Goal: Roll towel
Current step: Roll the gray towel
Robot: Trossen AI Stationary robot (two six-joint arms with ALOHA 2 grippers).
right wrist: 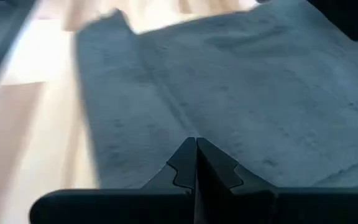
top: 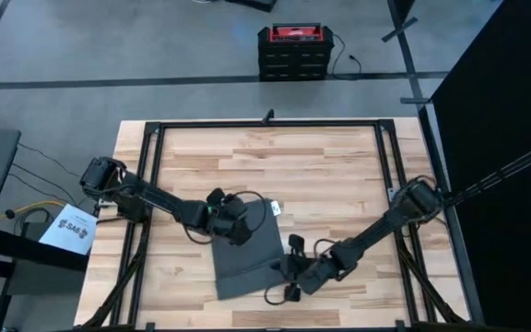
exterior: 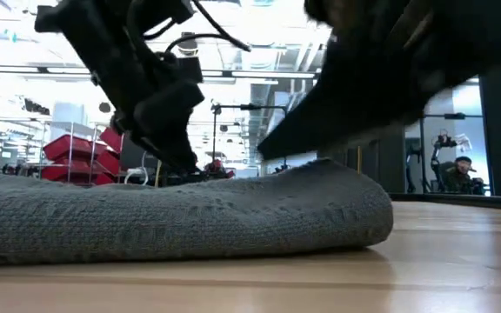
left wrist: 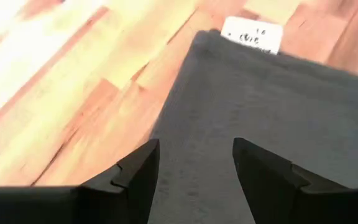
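The towel (top: 247, 258) lies flat on the wooden table (top: 339, 175), near the front edge, roughly mid-width and turned a bit askew. Dark grey cloth, small white tag (top: 276, 209) sticking out at its far corner. In the low view the near edge of the towel (exterior: 190, 217) looks thick and rounded, like a fold, w/ the right end curled over.

My left gripper (top: 231, 221) sits over the towel's far-left corner; fingers (left wrist: 138, 174) apart, cloth showing in the gap betw. them, tag (left wrist: 252, 34) just ahead. Can't tell if the tips touch the cloth.

My right gripper (top: 290, 269) is at the towel's right edge, near the front corner. Fingers (right wrist: 196, 163) pressed together, tip to tip, nothing visible betw. them; they hang low over the grey surface.

Beyond the table: a red and black box (top: 293, 51) on the floor, red bins (exterior: 72, 148) in the room behind, and a person (exterior: 457, 174) far off at right.
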